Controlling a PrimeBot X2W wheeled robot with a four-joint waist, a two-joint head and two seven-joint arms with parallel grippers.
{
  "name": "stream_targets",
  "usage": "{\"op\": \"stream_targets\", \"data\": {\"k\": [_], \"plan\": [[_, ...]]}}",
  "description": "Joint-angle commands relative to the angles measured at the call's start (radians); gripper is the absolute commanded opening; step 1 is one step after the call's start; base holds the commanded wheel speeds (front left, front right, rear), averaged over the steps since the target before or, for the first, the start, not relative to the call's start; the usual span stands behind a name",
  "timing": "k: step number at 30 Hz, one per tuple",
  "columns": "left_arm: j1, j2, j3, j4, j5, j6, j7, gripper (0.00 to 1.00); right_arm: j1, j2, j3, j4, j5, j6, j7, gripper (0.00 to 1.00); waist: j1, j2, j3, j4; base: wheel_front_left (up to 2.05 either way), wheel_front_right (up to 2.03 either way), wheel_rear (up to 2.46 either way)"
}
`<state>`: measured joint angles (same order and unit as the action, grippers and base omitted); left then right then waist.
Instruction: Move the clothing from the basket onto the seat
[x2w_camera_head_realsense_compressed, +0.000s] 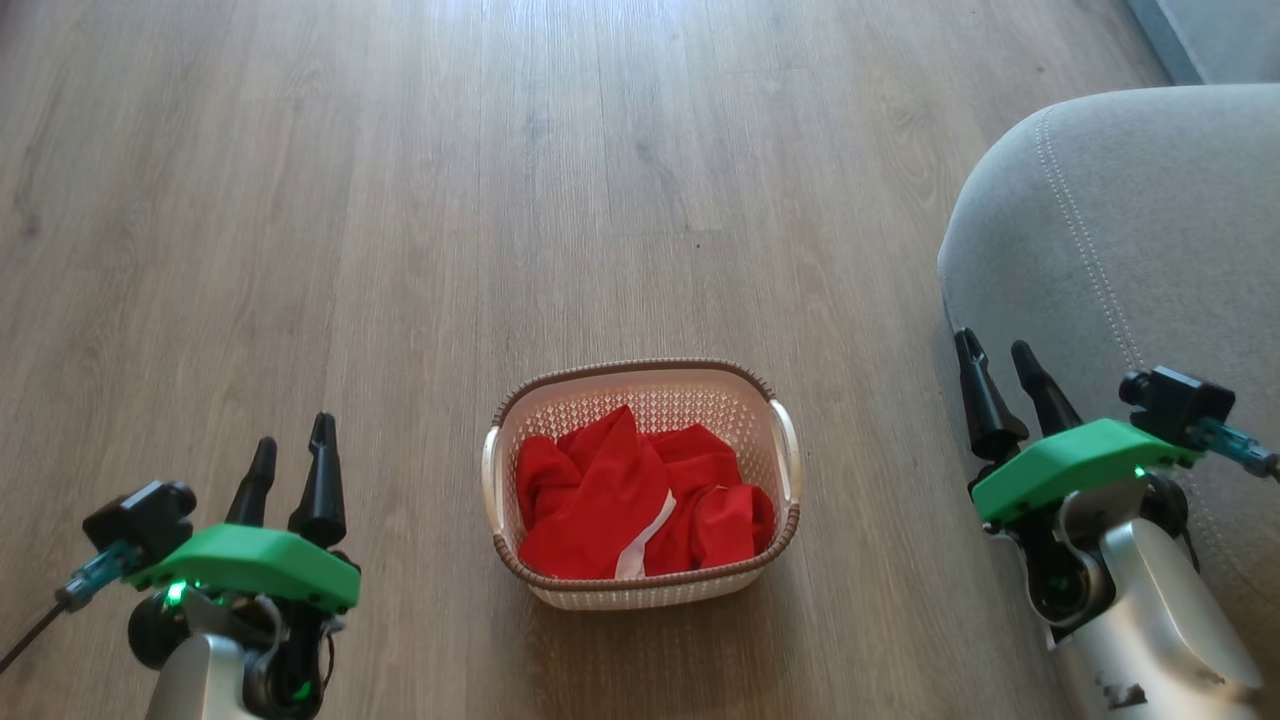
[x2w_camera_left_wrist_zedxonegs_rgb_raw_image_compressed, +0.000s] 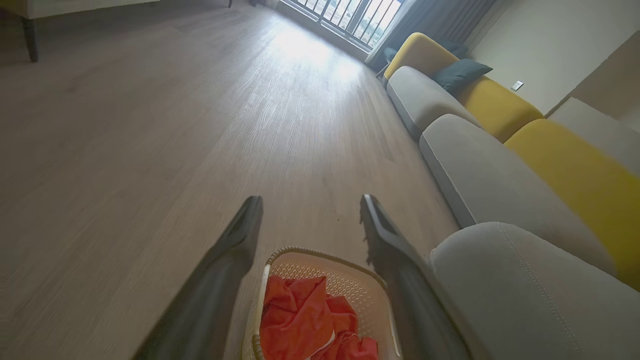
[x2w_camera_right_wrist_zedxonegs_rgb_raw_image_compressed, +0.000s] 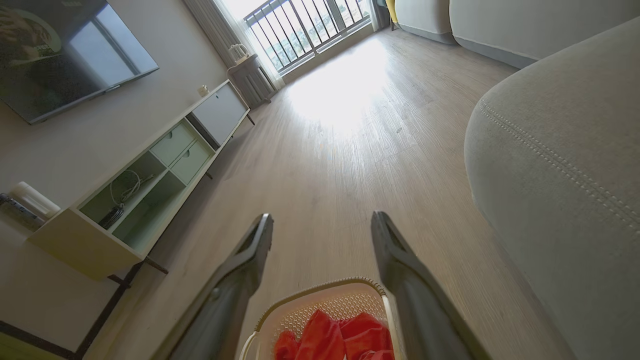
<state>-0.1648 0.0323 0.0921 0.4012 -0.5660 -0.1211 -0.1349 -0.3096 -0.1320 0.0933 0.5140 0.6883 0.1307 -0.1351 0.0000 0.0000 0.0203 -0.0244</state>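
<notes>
The cream basket (x2w_camera_head_realsense_compressed: 790, 450) with its brown braided rim stands on the wood floor, low in the head view's middle. Bright red clothing (x2w_camera_head_realsense_compressed: 610, 500), one piece with a white stripe, lies crumpled inside it. The grey seat (x2w_camera_head_realsense_compressed: 1130, 230) with its stitched seam rises at the right. My left gripper (x2w_camera_head_realsense_compressed: 292, 442) hangs open at the lower left, well apart from the basket. My right gripper (x2w_camera_head_realsense_compressed: 995, 358) is open at the lower right, in front of the seat's edge. Both wrist views look over the basket (x2w_camera_left_wrist_zedxonegs_rgb_raw_image_compressed: 345, 287) (x2w_camera_right_wrist_zedxonegs_rgb_raw_image_compressed: 320, 305) and clothing (x2w_camera_left_wrist_zedxonegs_rgb_raw_image_compressed: 300, 320) (x2w_camera_right_wrist_zedxonegs_rgb_raw_image_compressed: 340, 337) between open fingers.
Wood floor (x2w_camera_head_realsense_compressed: 500, 200) stretches ahead and to the left. A row of grey and yellow sofa sections (x2w_camera_left_wrist_zedxonegs_rgb_raw_image_compressed: 500, 130) runs along the right wall. A low TV cabinet (x2w_camera_right_wrist_zedxonegs_rgb_raw_image_compressed: 165, 170) and a screen (x2w_camera_right_wrist_zedxonegs_rgb_raw_image_compressed: 65, 55) line the opposite wall, with a balcony railing (x2w_camera_right_wrist_zedxonegs_rgb_raw_image_compressed: 300, 30) beyond.
</notes>
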Motion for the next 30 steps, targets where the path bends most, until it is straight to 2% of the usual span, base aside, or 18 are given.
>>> {"op": "stream_targets", "data": {"k": [1, 13, 30], "plan": [[-0.062, 0.013, 0.019, -0.038, 0.038, -0.006, -0.018, 1.00, -0.066, -0.016, 0.019, -0.025, -0.034, 0.000, -0.017, 1.00, 0.0000, 0.0000, -0.001, -0.001, 0.00, 0.00, 0.00], [-0.077, 0.014, 0.029, -0.046, 0.198, -0.005, -0.053, 1.00, -0.104, -0.027, 0.043, 0.003, -0.163, 0.000, -0.052, 1.00, 0.0000, 0.0000, -0.001, -0.007, 0.00, 0.00, 0.00], [-0.108, 0.017, 0.040, -0.002, 0.343, -0.003, -0.103, 1.00, -0.168, -0.040, 0.084, 0.071, -0.344, 0.000, -0.102, 1.00, 0.0000, 0.0000, 0.004, -0.010, 0.00, 0.00, 0.00]]}}
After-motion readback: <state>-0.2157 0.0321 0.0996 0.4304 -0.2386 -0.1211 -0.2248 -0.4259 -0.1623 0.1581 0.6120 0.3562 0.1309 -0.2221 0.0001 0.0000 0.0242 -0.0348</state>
